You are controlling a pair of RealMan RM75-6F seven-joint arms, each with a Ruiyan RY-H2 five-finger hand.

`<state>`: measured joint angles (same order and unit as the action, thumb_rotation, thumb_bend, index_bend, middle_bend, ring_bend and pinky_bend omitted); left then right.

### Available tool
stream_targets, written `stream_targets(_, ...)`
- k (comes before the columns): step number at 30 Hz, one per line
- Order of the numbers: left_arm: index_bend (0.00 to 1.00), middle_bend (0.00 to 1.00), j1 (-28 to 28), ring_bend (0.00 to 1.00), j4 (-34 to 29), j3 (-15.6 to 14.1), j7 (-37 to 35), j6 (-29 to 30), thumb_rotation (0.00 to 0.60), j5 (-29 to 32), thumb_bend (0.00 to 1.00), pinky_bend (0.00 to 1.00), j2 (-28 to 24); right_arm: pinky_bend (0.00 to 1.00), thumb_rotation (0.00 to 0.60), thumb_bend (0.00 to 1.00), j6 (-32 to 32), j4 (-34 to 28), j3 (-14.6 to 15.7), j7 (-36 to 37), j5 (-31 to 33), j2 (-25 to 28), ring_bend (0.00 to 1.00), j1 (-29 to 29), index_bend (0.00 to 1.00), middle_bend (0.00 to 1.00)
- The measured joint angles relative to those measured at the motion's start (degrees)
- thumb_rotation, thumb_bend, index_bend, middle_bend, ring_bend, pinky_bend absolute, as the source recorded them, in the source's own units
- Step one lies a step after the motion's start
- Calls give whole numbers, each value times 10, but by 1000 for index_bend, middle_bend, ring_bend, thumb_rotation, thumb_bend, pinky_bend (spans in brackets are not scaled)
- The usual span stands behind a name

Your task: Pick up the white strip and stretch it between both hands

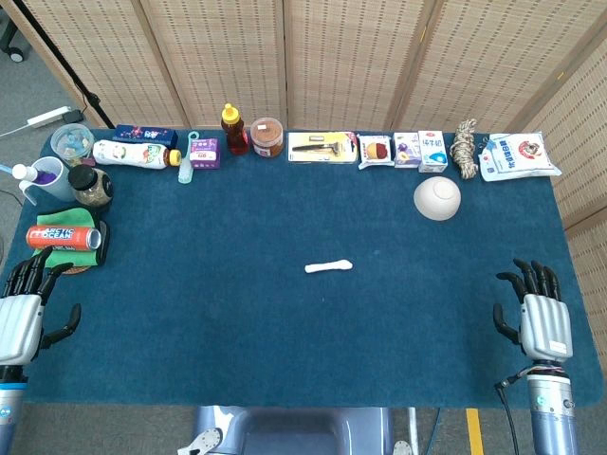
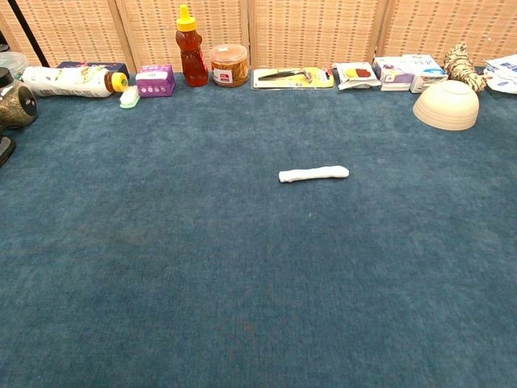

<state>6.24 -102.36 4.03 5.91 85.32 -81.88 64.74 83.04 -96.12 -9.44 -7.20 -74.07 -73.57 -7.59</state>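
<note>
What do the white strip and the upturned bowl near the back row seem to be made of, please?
white strip: probably soft cloth or elastic, matte; its surface looks wrinkled and bunched.
bowl: cream, smooth, faintly ribbed; plastic or ceramic, cannot tell which.

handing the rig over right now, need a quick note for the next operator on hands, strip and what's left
Left robot hand: open, holds nothing, at the near left table edge.
Right robot hand: open, holds nothing, at the near right edge.
White strip: lies flat mid-table on the blue cloth, apart from both hands.
Done: nothing yet.
Left: pick up the strip, grip one end in each hand, stretch it between them.
</note>
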Motion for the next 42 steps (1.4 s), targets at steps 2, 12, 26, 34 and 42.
stream_targets(2, 199, 20, 1, 14, -2, 0, 1, -1, 491, 0, 414, 58, -1, 0, 600, 475, 0, 0, 0, 2, 0, 0, 22, 0, 274, 132)
stream_targets(12, 199, 20, 8, 14, -14, 5, 10, -8, 491, -3, 415, 58, -12, 0, 600, 475, -5, -11, -3, 17, -3, 2, 32, -2, 349, 133)
stream_targets(26, 199, 20, 25, 14, -44, 25, 30, -15, 490, -1, 415, 58, -39, 0, 600, 469, -86, -38, -27, 21, 17, 0, 24, -57, 409, 114)
stream_targets(34, 199, 20, 33, 14, -65, 35, 42, -18, 492, 7, 414, 58, -58, 0, 600, 446, -178, -19, -58, 23, 74, -25, 3, -131, 409, 105)
stream_targets(42, 199, 20, 37, 16, -77, 37, 45, -22, 490, 14, 414, 58, -66, 0, 600, 446, -251, 40, -81, 24, 131, -73, 2, -198, 412, 102)
